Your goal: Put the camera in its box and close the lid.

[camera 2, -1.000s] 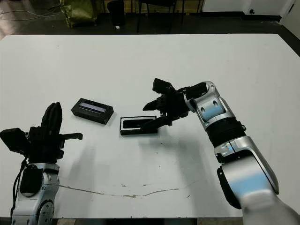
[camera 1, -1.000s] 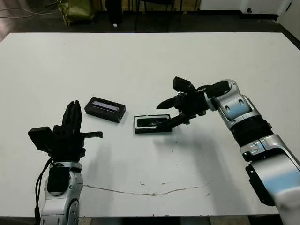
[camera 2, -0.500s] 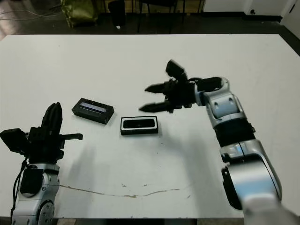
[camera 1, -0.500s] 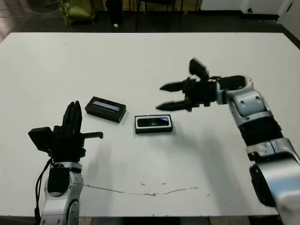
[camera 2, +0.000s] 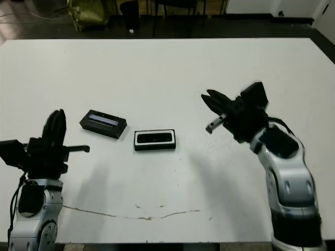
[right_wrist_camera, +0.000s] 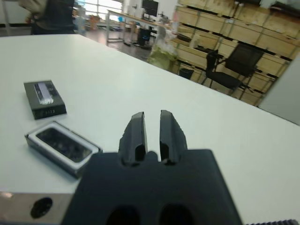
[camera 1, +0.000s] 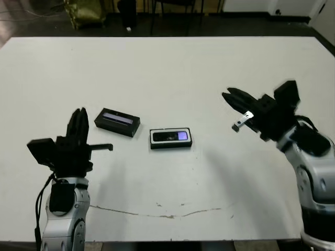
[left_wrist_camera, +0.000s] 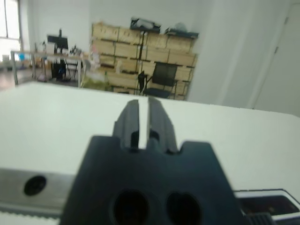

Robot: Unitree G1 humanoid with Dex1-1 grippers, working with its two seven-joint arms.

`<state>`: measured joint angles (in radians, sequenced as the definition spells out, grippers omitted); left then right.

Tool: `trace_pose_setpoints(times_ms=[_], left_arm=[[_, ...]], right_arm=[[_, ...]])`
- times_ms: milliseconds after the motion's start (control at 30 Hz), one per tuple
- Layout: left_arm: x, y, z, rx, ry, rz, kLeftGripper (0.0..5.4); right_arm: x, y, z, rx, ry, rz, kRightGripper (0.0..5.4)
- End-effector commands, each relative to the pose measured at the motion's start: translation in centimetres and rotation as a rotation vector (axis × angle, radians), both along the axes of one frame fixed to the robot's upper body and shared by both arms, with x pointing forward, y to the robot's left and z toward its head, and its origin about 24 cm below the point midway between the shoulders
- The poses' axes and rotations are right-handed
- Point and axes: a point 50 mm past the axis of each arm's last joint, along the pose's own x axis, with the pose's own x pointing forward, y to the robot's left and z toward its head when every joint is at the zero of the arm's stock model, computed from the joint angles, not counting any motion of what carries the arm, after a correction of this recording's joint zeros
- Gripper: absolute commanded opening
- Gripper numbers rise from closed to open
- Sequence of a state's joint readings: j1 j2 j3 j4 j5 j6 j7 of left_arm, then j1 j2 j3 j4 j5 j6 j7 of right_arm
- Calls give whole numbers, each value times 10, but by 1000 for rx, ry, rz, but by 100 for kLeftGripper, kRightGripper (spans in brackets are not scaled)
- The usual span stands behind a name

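Note:
The box (camera 1: 152,139), a shallow black tray with a white lining, lies near the table's middle. The camera (camera 1: 171,137) lies flat inside it, a purple reflection showing at the right end. The lid (camera 1: 117,121), black with a pale strip on top, lies apart just to the box's left. My right gripper (camera 1: 226,96) hovers well to the right of the box, fingers shut and empty. The right wrist view shows the box (right_wrist_camera: 33,138) and the lid (right_wrist_camera: 44,98) to the left of its fingers. My left gripper (camera 1: 79,112) stands shut and empty, left of the lid.
The white table (camera 1: 172,68) has a thin dark crack line (camera 1: 167,214) near its front edge. In the wrist views, shelves of boxes and a chair (right_wrist_camera: 234,65) stand beyond the table, and a person (right_wrist_camera: 51,14) stands at its far side.
My right gripper has drawn back to the right, away from the box, and its fingers have shut. The camera stays in the box. The left arm has barely moved.

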<state>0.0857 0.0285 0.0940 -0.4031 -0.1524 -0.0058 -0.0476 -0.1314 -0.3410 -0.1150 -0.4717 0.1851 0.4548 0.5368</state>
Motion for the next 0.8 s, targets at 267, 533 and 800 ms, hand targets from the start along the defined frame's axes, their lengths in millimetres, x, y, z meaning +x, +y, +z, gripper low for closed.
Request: trace_pose_setpoints(times_ms=[267, 533, 800], left_arm=[[38, 21, 62, 383, -36, -94, 0], [85, 20, 97, 669, 141, -328, 0], [132, -6, 114, 1106, 355, -542, 0]], right_arm=[[-26, -8, -37, 203, -15, -100, 2], [-33, -4, -54, 228, -26, -120, 2], [-36, -3, -51, 217, -32, -139, 2]])
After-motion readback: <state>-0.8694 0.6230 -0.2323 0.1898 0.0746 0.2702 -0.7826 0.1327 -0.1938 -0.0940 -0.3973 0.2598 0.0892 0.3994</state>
